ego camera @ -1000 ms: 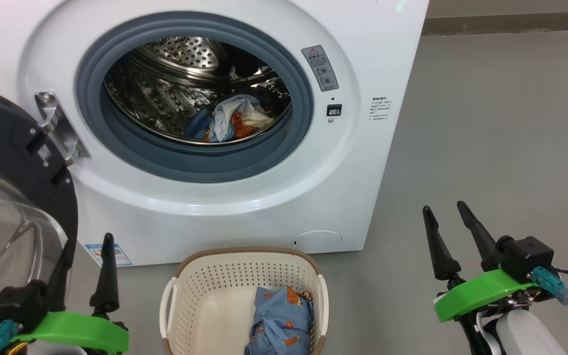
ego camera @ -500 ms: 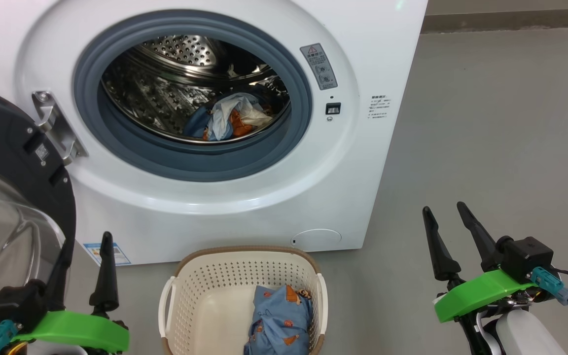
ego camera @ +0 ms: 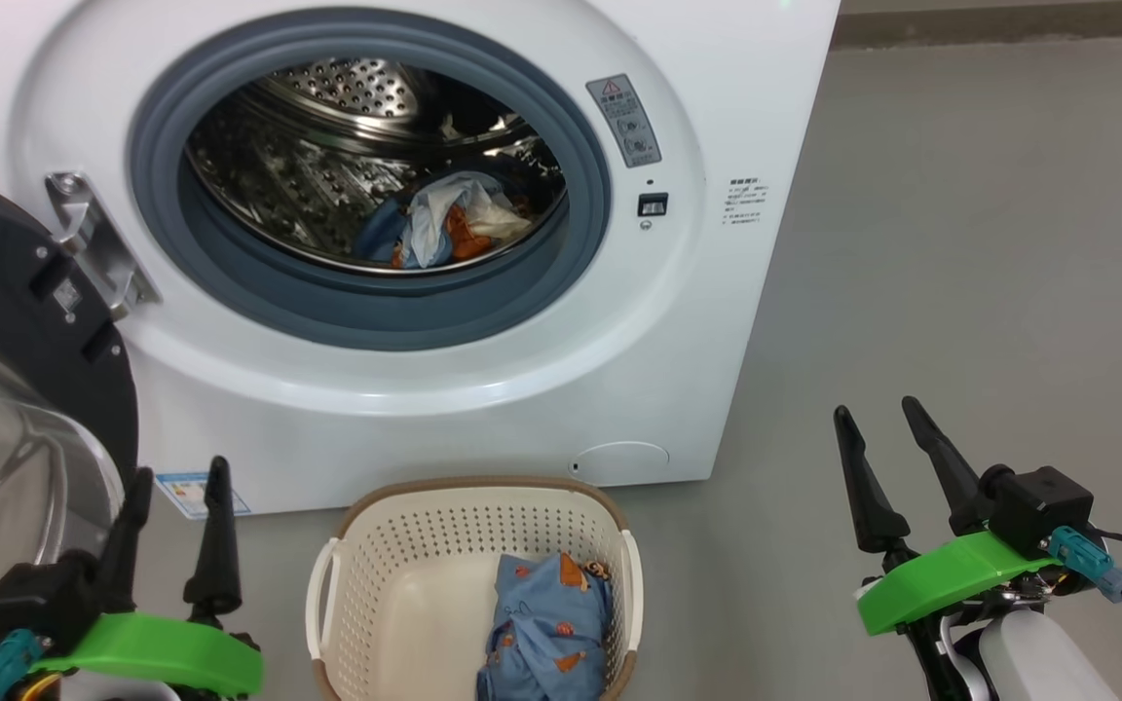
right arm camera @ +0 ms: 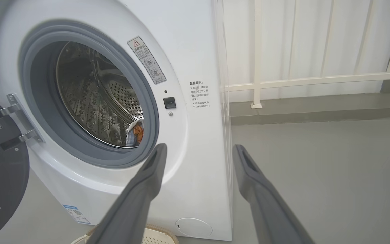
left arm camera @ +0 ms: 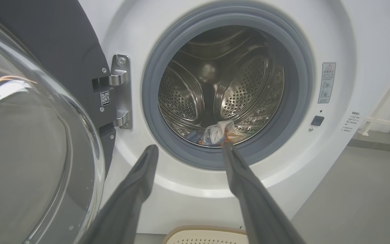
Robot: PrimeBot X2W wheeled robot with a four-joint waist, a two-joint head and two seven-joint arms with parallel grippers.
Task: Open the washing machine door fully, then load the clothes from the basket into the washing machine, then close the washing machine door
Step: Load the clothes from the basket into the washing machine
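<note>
**Head view.** My left gripper [ego camera: 181, 469] and right gripper [ego camera: 876, 409] both stand released, fingers spread, grasping nothing. Between them and slightly ahead sits the cream-white perforated plastic basket [ego camera: 483, 484] with its brown rim. Light blue bear-printed fabric clothes [ego camera: 546, 623] lie inside, on the side nearer the right gripper. Beyond the basket stands the white boxy washing machine [ego camera: 483, 409]. Its round black-ringed glass door [ego camera: 25, 292] hangs open just outside the left gripper.

**Left wrist view.** The left gripper [left arm camera: 190, 146] points at the steel perforated drum [left arm camera: 215, 84]. A blue, cream and orange bundle [left arm camera: 218, 132] rests on the drum floor, beyond the fingertips. The door [left arm camera: 29, 152] is beside the left finger.

**Right wrist view.** The right gripper [right arm camera: 199, 146] points at the washing machine's [right arm camera: 198, 51] front right corner. The basket [right arm camera: 154, 234] lies below the fingers.
</note>
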